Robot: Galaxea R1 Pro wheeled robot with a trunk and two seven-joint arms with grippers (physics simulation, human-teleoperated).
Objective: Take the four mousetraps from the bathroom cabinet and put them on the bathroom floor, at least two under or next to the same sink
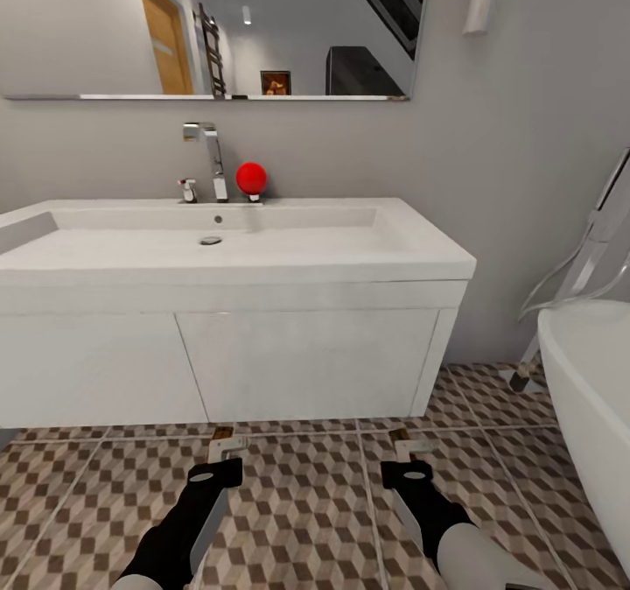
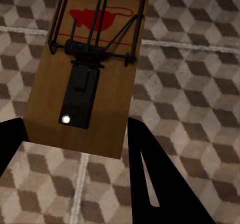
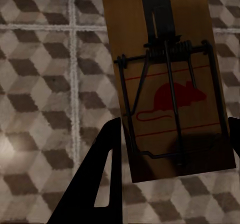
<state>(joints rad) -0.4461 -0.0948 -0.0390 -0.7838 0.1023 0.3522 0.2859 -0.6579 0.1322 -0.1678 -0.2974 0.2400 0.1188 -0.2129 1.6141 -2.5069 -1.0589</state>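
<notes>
The bathroom floor point(image 1: 306, 502) is tiled in a cube pattern of brown, beige and white, divided by pale grout lines. A plain white finish is seen on the sink point(image 1: 262, 249) and on its flat vanity doors point(image 1: 306, 362); the bathtub point(image 1: 595, 371) is white too. The wall point(image 1: 525, 135) is painted grey. A red ball point(image 1: 251, 178) is set beside the chrome faucet point(image 1: 213, 157). Each mousetrap point(image 2: 95, 69) point(image 3: 170, 84) is shown as a brown wooden board printed with a red mouse and red lines, fitted with dark metal wire. The end effector point(image 1: 220, 460) fingers are black, as are those of the other end effector point(image 1: 411, 463)
</notes>
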